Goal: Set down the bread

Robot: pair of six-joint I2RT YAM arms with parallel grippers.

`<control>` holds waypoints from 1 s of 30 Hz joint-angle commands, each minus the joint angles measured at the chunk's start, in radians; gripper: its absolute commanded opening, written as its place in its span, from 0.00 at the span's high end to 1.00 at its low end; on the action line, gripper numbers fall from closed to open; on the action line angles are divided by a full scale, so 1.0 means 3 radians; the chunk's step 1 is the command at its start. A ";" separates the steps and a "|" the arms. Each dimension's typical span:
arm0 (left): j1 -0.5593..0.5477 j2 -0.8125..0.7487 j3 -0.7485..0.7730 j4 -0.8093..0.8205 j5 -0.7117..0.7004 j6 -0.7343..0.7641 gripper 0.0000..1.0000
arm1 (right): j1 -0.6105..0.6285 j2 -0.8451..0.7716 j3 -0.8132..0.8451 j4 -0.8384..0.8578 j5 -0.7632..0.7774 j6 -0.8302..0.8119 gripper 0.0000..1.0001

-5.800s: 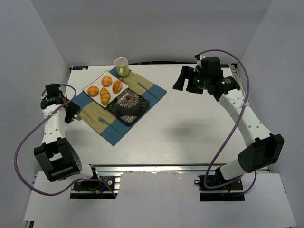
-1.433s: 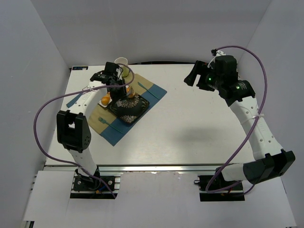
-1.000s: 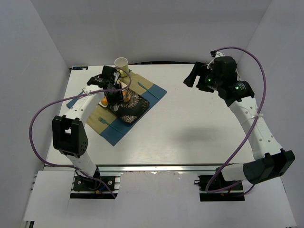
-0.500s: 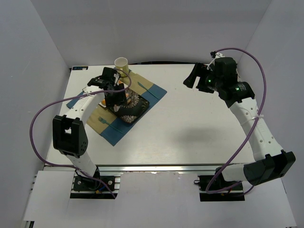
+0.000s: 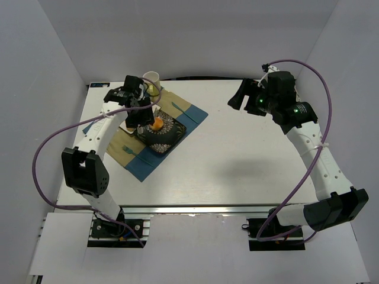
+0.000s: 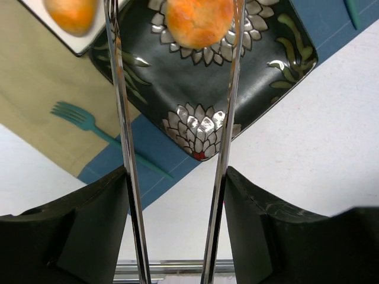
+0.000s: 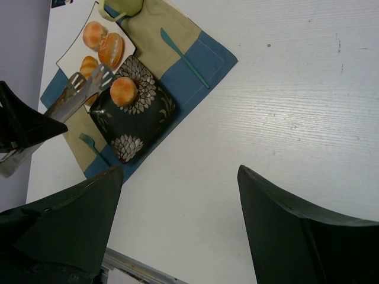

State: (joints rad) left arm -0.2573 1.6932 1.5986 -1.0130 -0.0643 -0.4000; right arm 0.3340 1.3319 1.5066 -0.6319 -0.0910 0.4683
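A round orange bread roll (image 5: 157, 124) (image 6: 198, 21) (image 7: 124, 90) lies on the dark flower-patterned plate (image 5: 169, 137) (image 6: 260, 71) (image 7: 148, 121). My left gripper (image 5: 135, 105) (image 6: 176, 177) is part open, holding metal tongs (image 6: 121, 106) (image 7: 89, 89). The tongs' arms stand spread. In the left wrist view the roll shows between their tips; in the right wrist view the tips sit just left of it, apart. Three more rolls lie on the white plate (image 7: 70, 54) (image 6: 95, 46). My right gripper (image 5: 240, 97) (image 7: 177, 177) hangs open and empty at the far right.
Both plates rest on a blue and tan placemat (image 5: 185, 112) (image 7: 207, 56) with a teal fork (image 6: 80, 117) and a teal knife (image 7: 183, 58). A pale cup (image 5: 151, 80) stands behind the white plate. White walls enclose the table on three sides.
My left arm swung in from the left edge, carried a roll with the tongs from the white plate onto the dark plate, then lifted back with the tongs spread. The right arm barely moved.
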 commanded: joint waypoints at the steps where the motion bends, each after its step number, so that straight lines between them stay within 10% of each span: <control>1: 0.0039 -0.0265 0.0235 -0.0208 -0.0235 0.0034 0.29 | -0.0019 -0.0058 -0.0032 0.0133 -0.0070 0.0024 0.15; 30: 0.0551 0.0160 -0.0169 0.0217 -0.0026 0.0351 0.32 | -0.0019 0.0091 0.0025 0.0107 -0.0034 -0.0022 0.16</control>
State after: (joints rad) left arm -0.0952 1.7554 1.5600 -0.9756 -0.0635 -0.3115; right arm 0.3340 1.3548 1.5066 -0.6258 -0.1078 0.4675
